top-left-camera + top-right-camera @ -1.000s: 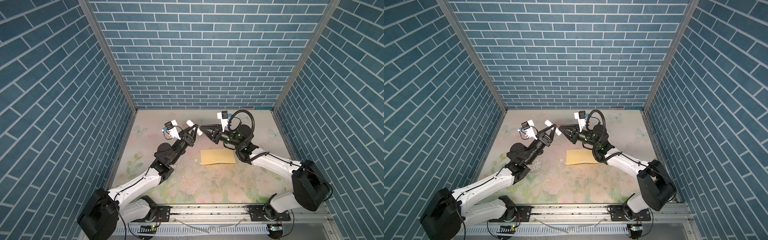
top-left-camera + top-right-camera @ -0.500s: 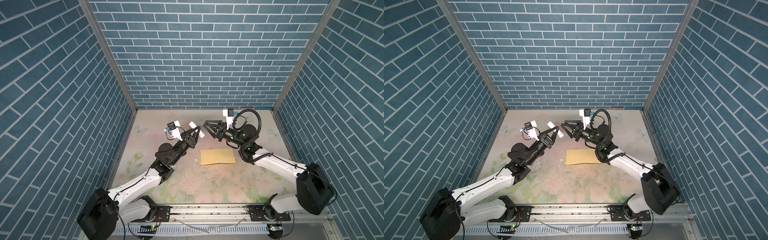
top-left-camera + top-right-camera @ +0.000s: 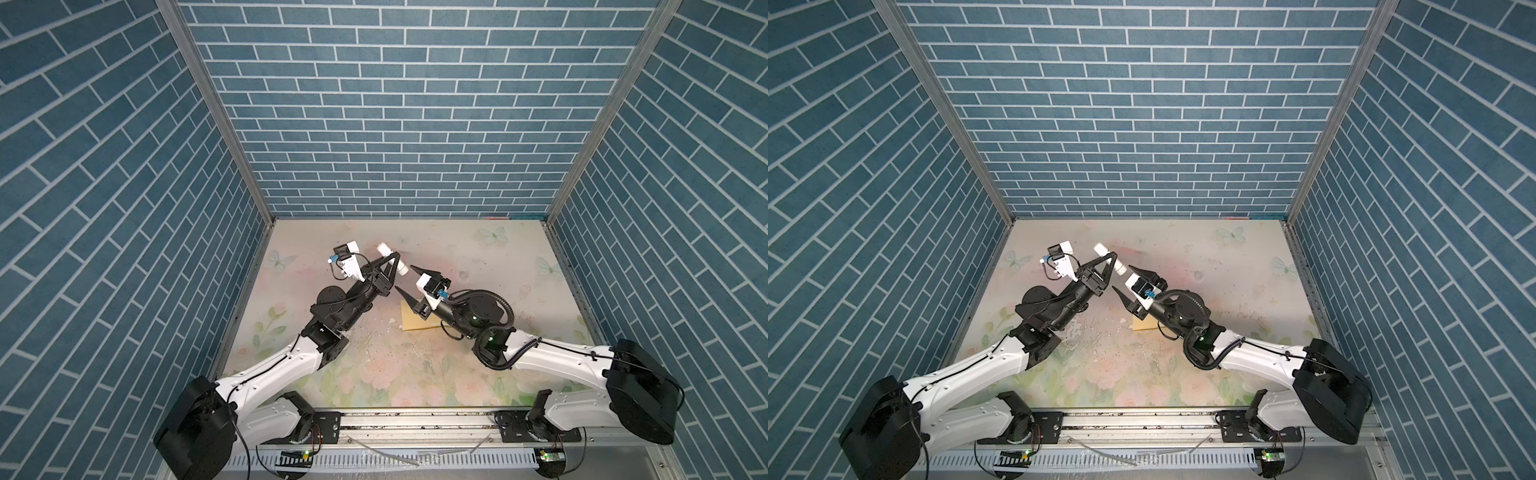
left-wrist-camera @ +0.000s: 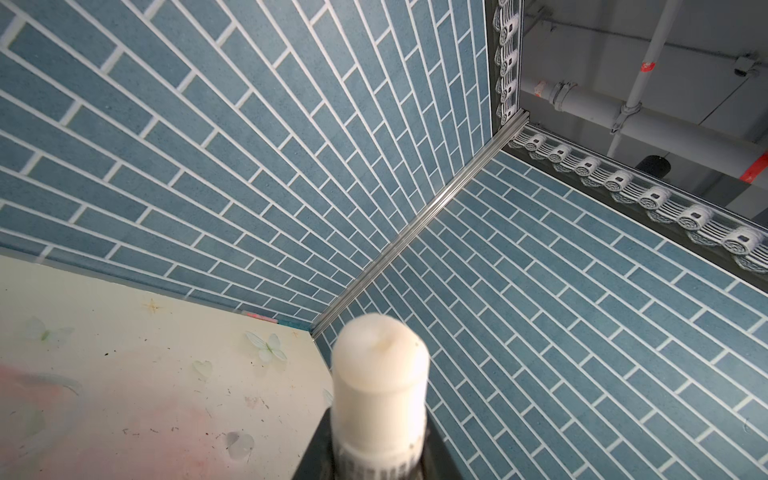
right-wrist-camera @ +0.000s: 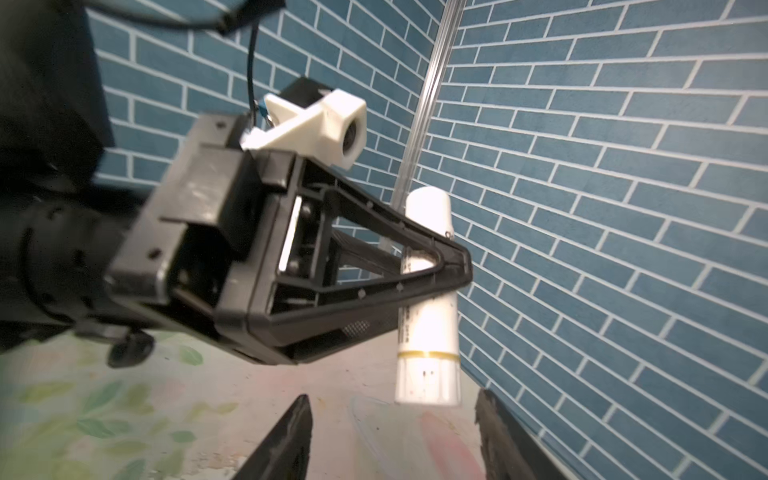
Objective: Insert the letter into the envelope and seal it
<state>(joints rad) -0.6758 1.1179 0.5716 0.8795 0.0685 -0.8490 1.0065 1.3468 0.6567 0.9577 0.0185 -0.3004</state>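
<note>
My left gripper (image 3: 392,261) (image 3: 1111,260) is raised above the table's middle, shut on a white glue stick (image 3: 385,251) (image 3: 1103,250) held crosswise. The left wrist view shows the stick's rounded end (image 4: 380,374) between the fingers. My right gripper (image 3: 404,277) (image 3: 1122,277) (image 5: 390,419) is open just below the stick's other end (image 5: 428,374), without touching it. The mustard-yellow envelope (image 3: 413,321) (image 3: 1141,325) lies flat on the table, mostly covered by my right wrist. The letter is out of view.
The floral table mat (image 3: 478,257) has crumbs and scuffs near the middle (image 3: 374,332). Blue brick walls enclose the left, back and right sides. Both arm bases sit on the front rail (image 3: 415,419).
My right gripper has gone from nearly shut at the stick's end to open, rolled over and dropped slightly nearer. The left gripper keeps the glue stick in about the same place.
</note>
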